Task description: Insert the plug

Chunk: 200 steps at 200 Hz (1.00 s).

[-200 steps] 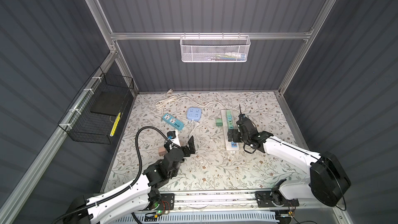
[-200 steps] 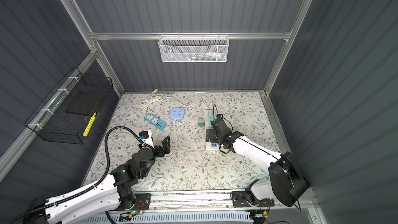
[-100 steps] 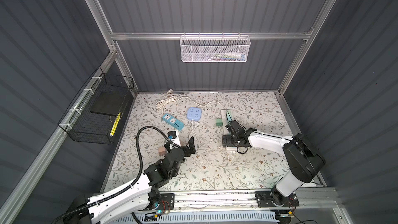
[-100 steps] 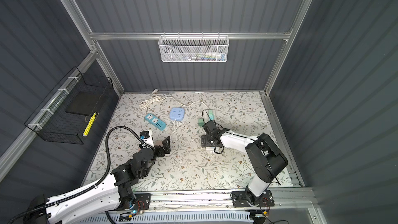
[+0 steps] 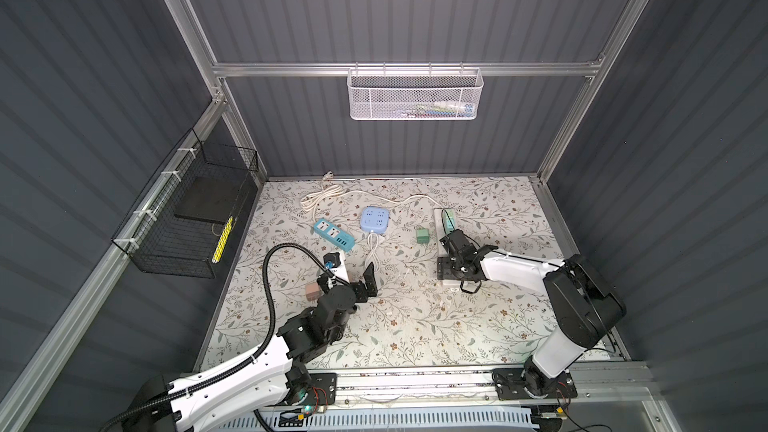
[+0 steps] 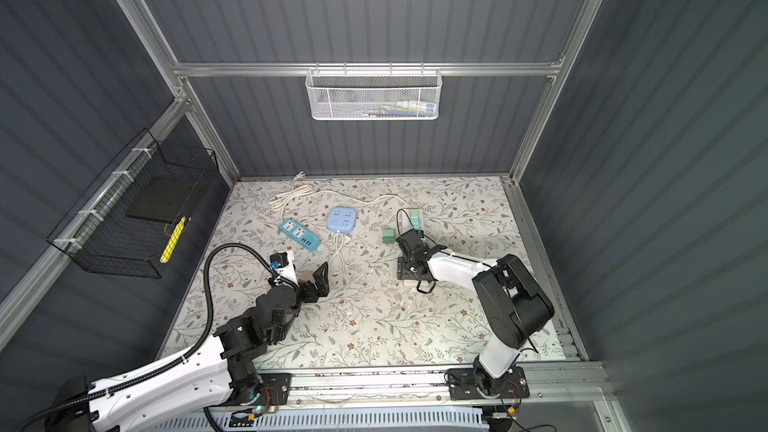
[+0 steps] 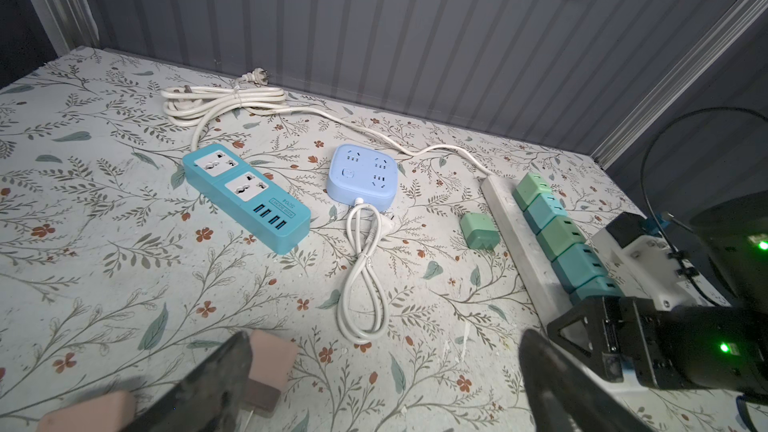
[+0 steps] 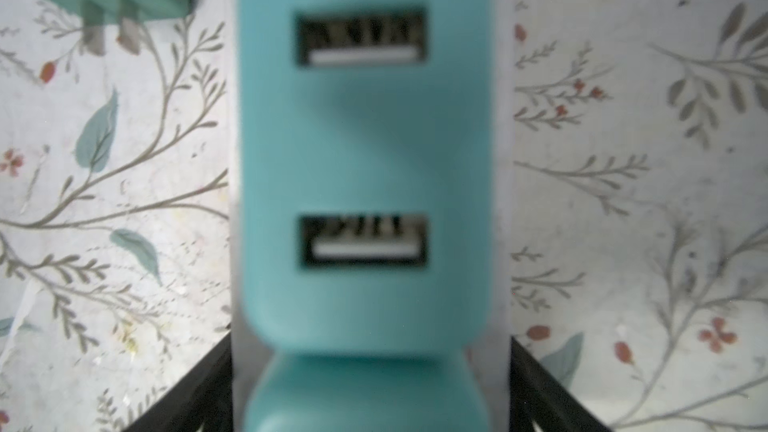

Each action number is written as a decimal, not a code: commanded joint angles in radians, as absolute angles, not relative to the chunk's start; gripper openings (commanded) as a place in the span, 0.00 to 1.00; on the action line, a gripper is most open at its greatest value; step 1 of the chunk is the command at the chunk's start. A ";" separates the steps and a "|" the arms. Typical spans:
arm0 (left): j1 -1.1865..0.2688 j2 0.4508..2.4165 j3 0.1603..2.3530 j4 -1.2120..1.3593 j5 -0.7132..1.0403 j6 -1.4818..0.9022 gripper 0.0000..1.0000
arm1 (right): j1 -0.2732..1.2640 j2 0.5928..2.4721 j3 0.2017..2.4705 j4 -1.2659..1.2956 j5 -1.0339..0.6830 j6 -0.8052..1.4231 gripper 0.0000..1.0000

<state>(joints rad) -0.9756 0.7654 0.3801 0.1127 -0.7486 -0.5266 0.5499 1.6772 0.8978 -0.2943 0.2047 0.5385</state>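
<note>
Nearest, the left pincer (image 7: 384, 351) hung fully open beside a pink square plug (image 7: 270, 355) on the floral surface (image 7: 124, 284). Farther, the right pincer (image 8: 370, 351) straddled the teal square plug (image 8: 363, 151) seated in the white power strip (image 7: 511, 218); grip contact was indeterminable.

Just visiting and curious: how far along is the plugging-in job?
Done: a row of adapters sits in the strip. In hand: the right gripper straddles the row's near end. Remaining: a green adapter lies loose beside the strip, pink ones by the open left gripper.
</note>
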 commanded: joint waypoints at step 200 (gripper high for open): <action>-0.943 0.910 0.616 0.064 -0.838 -0.463 1.00 | 0.277 1.634 0.959 -0.506 0.150 0.450 0.99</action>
